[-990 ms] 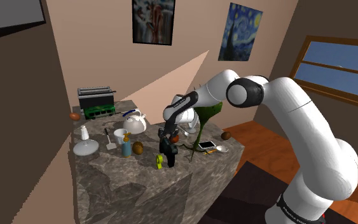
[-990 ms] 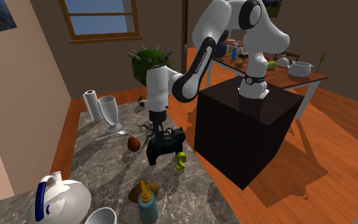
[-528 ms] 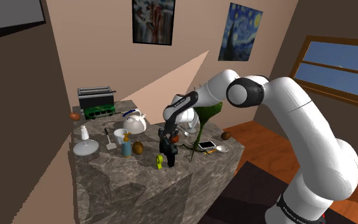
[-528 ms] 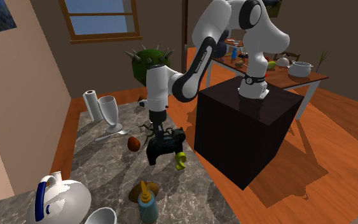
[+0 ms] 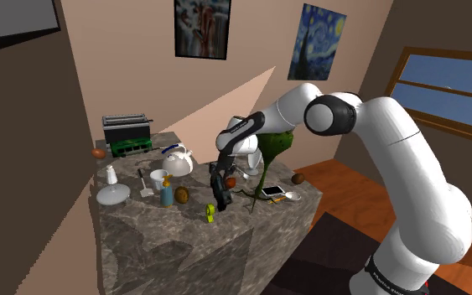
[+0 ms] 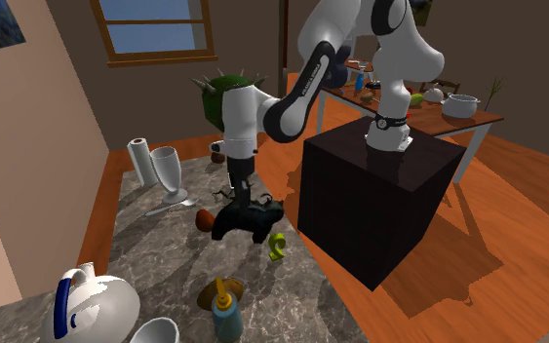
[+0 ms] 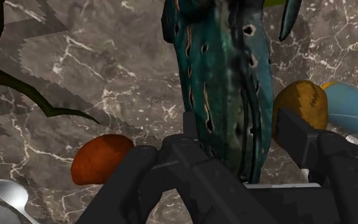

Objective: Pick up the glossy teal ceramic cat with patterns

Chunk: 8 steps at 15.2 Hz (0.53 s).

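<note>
The cat (image 6: pixel 247 217) is a dark teal glossy figure with dark spots and streaks. It sits level over the marble counter (image 6: pixel 155 255), near the edge that faces the stand. My gripper (image 6: pixel 241 202) comes down on it from above, shut on its body. In the wrist view the patterned cat (image 7: pixel 225 83) runs away from the hand, and my black fingers (image 7: pixel 191 130) clasp it on both sides. From the shoulder view the cat (image 5: pixel 222 199) hangs dark under the gripper (image 5: pixel 219 188). Whether its feet touch the counter I cannot tell.
A small yellow-green piece (image 6: pixel 277 246) and a brown ball (image 6: pixel 205 220) lie close to the cat. A blue bottle (image 6: pixel 225 312), a white teapot (image 6: pixel 92 304), a glass vase (image 6: pixel 168 173) and a paper roll (image 6: pixel 142 159) stand further off. A toaster (image 5: pixel 127 127) is at the back.
The arm has risen a little and the wrist has turned. The cat has swung from hanging tilted to lying about level, slightly higher than before.
</note>
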### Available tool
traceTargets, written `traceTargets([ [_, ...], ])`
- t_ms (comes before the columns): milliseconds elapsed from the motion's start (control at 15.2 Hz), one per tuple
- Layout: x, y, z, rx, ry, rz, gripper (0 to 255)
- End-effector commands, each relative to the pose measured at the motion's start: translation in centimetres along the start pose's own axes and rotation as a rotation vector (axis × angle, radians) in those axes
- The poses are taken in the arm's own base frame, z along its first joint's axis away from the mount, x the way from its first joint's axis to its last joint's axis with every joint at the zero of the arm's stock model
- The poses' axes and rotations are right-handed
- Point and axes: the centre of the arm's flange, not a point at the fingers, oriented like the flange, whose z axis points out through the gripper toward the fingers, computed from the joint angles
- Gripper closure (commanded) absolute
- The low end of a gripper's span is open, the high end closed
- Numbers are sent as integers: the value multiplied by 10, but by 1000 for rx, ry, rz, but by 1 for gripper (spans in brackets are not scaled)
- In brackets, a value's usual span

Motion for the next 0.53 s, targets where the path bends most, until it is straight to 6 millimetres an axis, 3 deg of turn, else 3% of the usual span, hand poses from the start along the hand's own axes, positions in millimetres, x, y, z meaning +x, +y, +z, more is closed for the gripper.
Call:
traceTargets([
  [0,0,-2,-12,0,1,0,255],
  [330,3,-7,-37,0,1,0,255],
  [462,3,-7,-38,0,1,0,255],
])
